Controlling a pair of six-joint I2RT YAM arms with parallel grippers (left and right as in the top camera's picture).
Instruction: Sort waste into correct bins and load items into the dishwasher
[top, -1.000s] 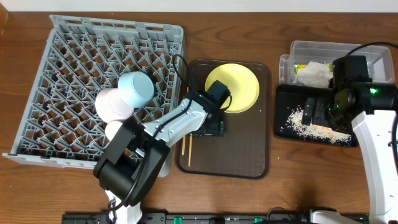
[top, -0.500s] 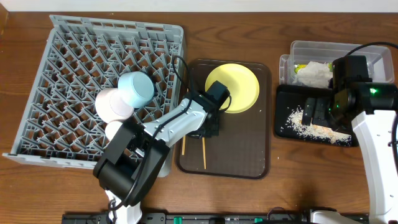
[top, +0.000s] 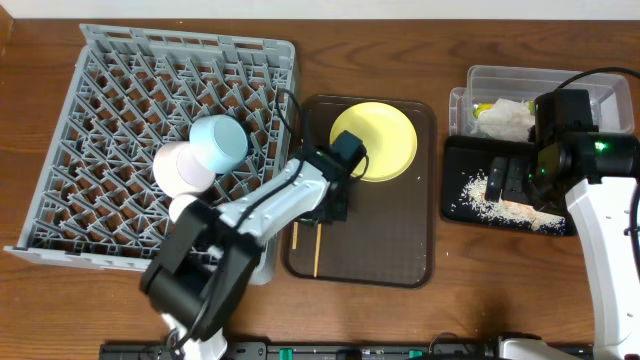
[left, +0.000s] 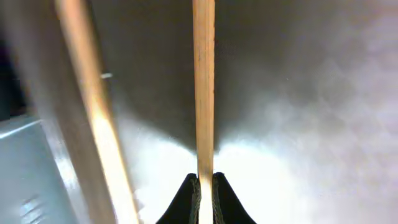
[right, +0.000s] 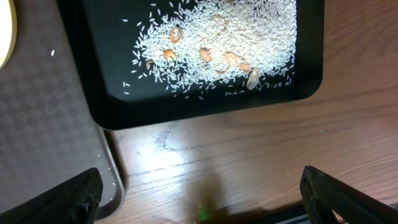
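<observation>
My left gripper (left: 203, 186) is shut on one thin wooden chopstick (left: 203, 93), low over the brown serving tray (top: 400, 240). The other chopstick (left: 93, 118) lies blurred to its left. From overhead both chopsticks (top: 318, 248) show just below the left gripper (top: 327, 213). The yellow plate (top: 373, 141) rests on the same tray. A light blue bowl (top: 218, 142) and a pale bowl (top: 182, 167) sit in the grey dish rack (top: 120, 90). My right gripper (right: 202, 199) hangs open above the black tray (right: 186, 106) of rice crumbs (right: 217, 31).
A clear tub (top: 545, 85) at the back right holds the white napkin (top: 505, 118) and a green-yellow wrapper (top: 483, 108). The rack's corner (left: 25, 177) lies close to the left of the chopsticks. The brown tray's edge (right: 56, 124) borders the black tray.
My left gripper has shut on one chopstick, and that chopstick has shifted sideways on the brown tray. The right arm has not moved.
</observation>
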